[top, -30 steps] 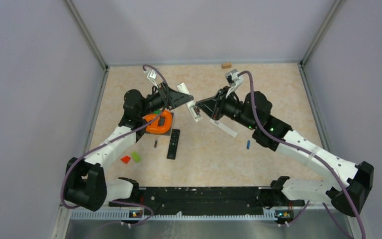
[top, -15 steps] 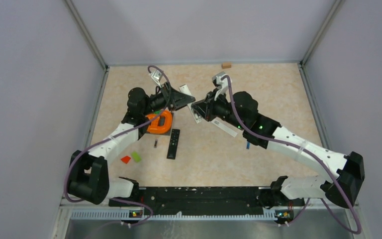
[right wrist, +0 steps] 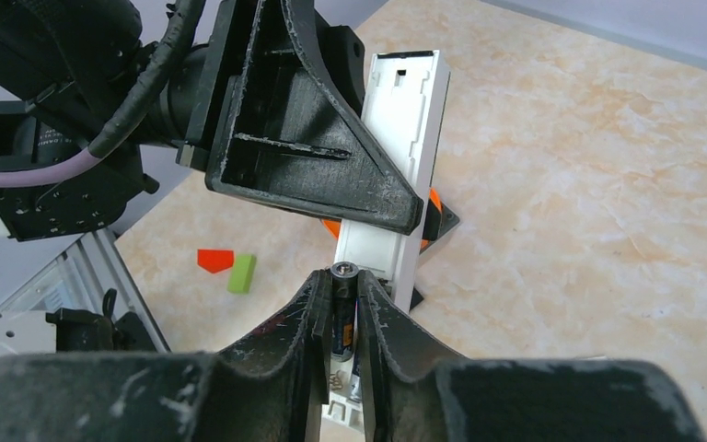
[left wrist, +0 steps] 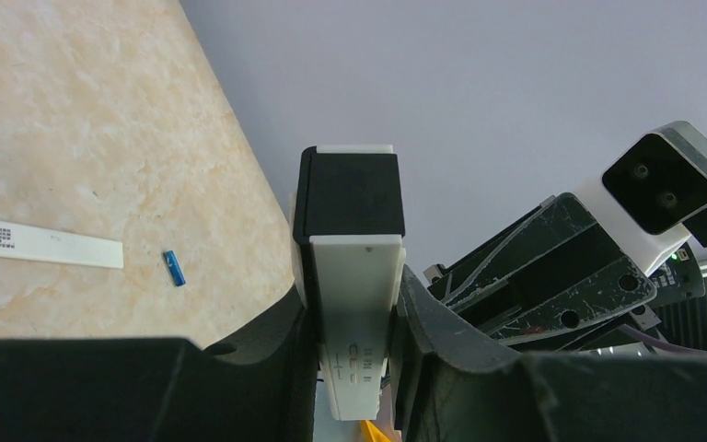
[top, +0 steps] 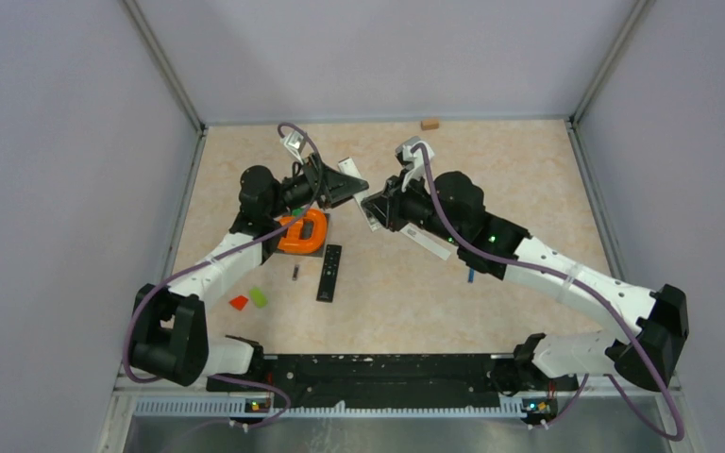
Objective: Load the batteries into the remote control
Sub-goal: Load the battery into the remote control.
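Note:
My left gripper [left wrist: 350, 304] is shut on a white remote control [left wrist: 354, 313], held up off the table with its open back [right wrist: 396, 157] turned towards the right arm. A dark battery [right wrist: 342, 318] stands upright between the fingers of my right gripper [right wrist: 342, 281], right over the lower end of the remote's compartment. In the top view the two grippers meet at the remote [top: 370, 209]. Lying loose on the table are a blue battery [top: 470, 276] and a dark battery [top: 295, 273].
A black remote [top: 329, 272] lies beside an orange holder [top: 302, 233]. A white cover strip [top: 427, 243] lies under the right arm. Red [top: 239, 302] and green [top: 260, 296] blocks sit near the left arm. A wooden block [top: 429, 123] rests by the back wall.
My right arm has swung left and brought the battery up against the remote. The left gripper with the remote has hardly moved.

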Controlling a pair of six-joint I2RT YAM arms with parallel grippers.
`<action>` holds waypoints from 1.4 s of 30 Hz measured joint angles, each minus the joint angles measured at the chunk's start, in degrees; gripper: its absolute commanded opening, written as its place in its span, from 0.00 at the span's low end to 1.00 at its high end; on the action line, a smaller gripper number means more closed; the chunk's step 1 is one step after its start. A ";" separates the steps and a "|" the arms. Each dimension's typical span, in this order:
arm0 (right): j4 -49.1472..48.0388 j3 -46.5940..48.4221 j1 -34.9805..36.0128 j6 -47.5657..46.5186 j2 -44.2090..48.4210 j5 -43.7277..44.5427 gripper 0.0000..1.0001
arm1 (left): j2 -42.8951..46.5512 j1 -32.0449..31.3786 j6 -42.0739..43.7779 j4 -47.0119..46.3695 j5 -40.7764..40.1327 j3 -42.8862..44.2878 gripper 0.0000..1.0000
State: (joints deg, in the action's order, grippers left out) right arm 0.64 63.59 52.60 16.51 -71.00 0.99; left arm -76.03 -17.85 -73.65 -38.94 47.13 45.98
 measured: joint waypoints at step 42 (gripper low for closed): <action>-5.97 -9.31 -0.13 47.82 2.84 5.99 0.91 | 2.16 0.72 4.52 -3.41 -5.03 -1.64 0.00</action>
State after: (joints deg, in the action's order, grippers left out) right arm -5.32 54.28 52.47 64.34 -68.16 6.98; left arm -73.87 -17.12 -69.12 -42.35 42.11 44.34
